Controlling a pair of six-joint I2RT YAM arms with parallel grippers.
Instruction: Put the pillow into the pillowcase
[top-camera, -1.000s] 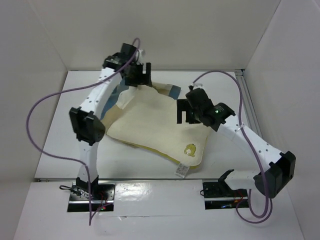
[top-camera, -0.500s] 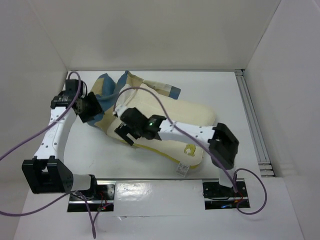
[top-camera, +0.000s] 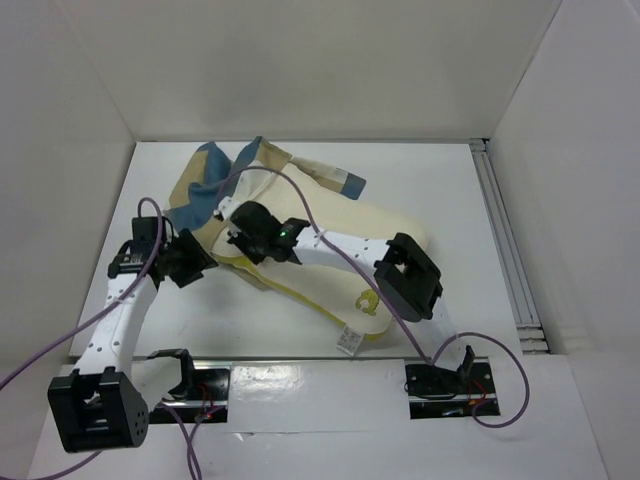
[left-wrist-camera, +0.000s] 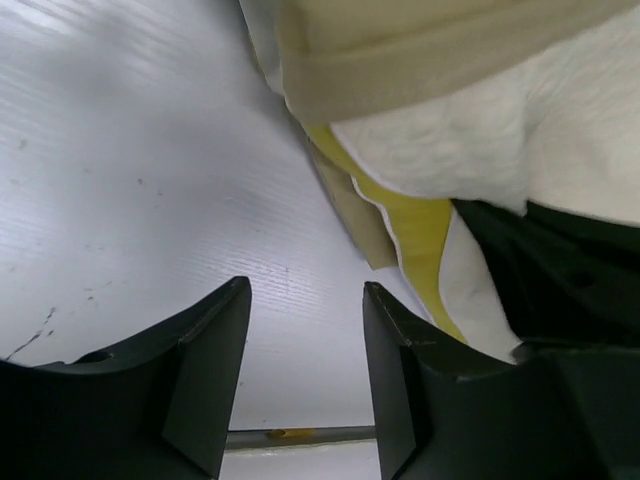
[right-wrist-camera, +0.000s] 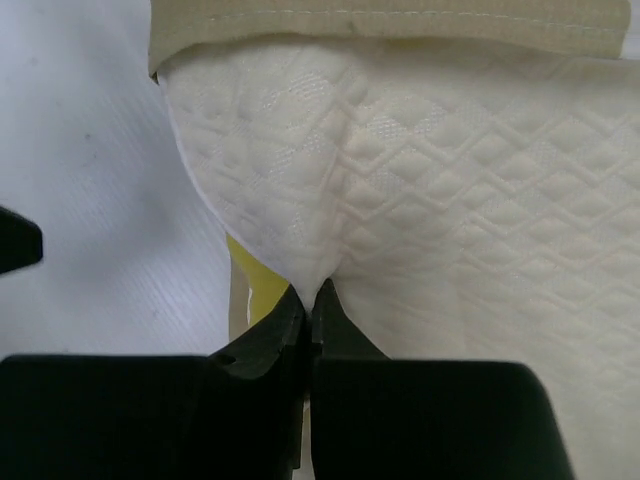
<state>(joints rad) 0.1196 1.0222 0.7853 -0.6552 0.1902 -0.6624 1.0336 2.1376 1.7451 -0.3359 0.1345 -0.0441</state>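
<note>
The pillow (top-camera: 385, 222) lies slantwise across the middle of the white table (top-camera: 455, 180), its yellow logo (top-camera: 368, 300) and white tag (top-camera: 348, 341) at the near corner. The checked pillowcase (top-camera: 203, 188) is bunched at the pillow's far left end, with blue and tan folds spilling toward the back of the table. Most of the pillow is outside the case. The right arm reaches across the pillow to its left end. In the right wrist view, the right gripper (right-wrist-camera: 315, 297) has its fingers pressed together on a small pinch of the quilted cream cover, just beside the yellow edge band (right-wrist-camera: 252, 285). A tan hem (right-wrist-camera: 400, 25) of the pillowcase lies over the pillow's edge just beyond the pinch. The left gripper (left-wrist-camera: 305, 290) sits low over bare table near the same end, its fingers spread and holding nothing. The pillow's yellow-banded edge and the tan hem are close in front of it.
</note>
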